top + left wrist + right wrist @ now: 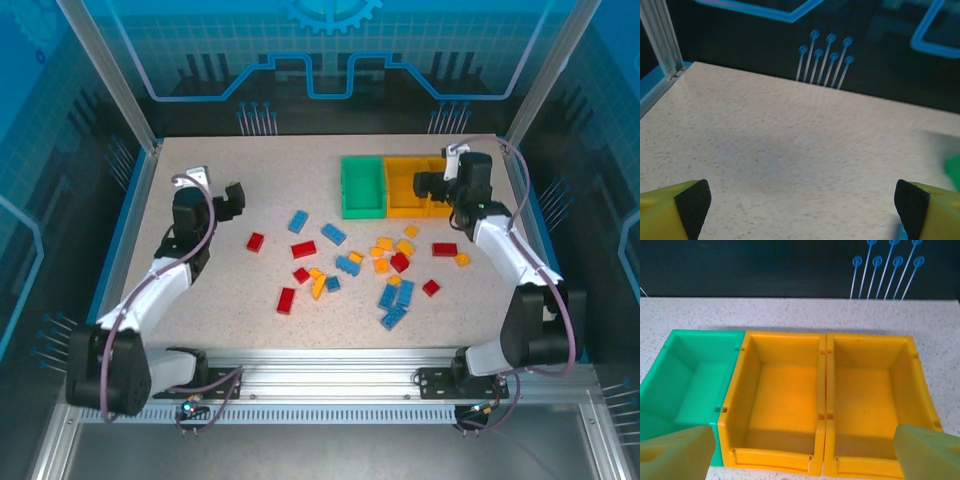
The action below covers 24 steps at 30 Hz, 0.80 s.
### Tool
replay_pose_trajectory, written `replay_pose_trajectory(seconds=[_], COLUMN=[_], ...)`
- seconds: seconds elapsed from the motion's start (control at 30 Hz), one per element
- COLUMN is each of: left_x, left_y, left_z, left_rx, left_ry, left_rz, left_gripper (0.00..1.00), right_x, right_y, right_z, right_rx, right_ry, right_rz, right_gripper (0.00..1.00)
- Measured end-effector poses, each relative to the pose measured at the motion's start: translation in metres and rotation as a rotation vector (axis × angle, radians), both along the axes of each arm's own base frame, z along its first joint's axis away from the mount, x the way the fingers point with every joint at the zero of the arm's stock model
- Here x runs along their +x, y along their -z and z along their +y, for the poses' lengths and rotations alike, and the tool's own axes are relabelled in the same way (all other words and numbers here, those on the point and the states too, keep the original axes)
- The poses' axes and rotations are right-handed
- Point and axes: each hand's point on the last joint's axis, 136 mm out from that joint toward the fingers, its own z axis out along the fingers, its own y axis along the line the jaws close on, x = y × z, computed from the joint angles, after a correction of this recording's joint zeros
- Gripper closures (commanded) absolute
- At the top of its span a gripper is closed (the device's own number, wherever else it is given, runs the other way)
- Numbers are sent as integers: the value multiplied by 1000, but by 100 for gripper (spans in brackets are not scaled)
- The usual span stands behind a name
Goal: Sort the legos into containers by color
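Both left gripper (802,205) and right gripper (805,452) stand spread wide and empty, the right over joined bins (822,371), one green, two orange.

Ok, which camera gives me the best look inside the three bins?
Right wrist: it looks down into the green bin, middle orange bin and right orange bin, all bare inside. Top external shows them small, the right arm covering much of the rightmost. Left wrist catches a blurred green patch at its right edge.
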Motion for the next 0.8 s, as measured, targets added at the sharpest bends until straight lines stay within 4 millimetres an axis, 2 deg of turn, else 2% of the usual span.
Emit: replay_pose_trajectory(seconds=[0.07, 0.17, 0.3, 0.47, 0.63, 0.8], left_x=[-12, -25, -43, -58, -69, -73], left_y=[-1, 18, 49, 73, 93, 99], left_z=[-15, -35, -48, -61, -60, -59], left_rx=[-31, -61, -81, -102, -110, -124], left_ry=[32, 75, 99, 123, 116, 101], left_rz=[23, 113, 238, 322, 380, 402], left_gripper=[1, 1, 1, 1, 1, 1], right_x=[6, 12, 21, 25, 34, 48], right_y=[6, 31, 73, 111, 122, 128], right_z=[-1, -4, -15, -26, -25, -20], right_rx=[7, 8, 12, 31, 33, 20], right_ry=[13, 34, 71, 93, 87, 61], right_rz=[60, 181, 343, 466, 514, 528], right_gripper=[9, 13, 20, 22, 29, 47])
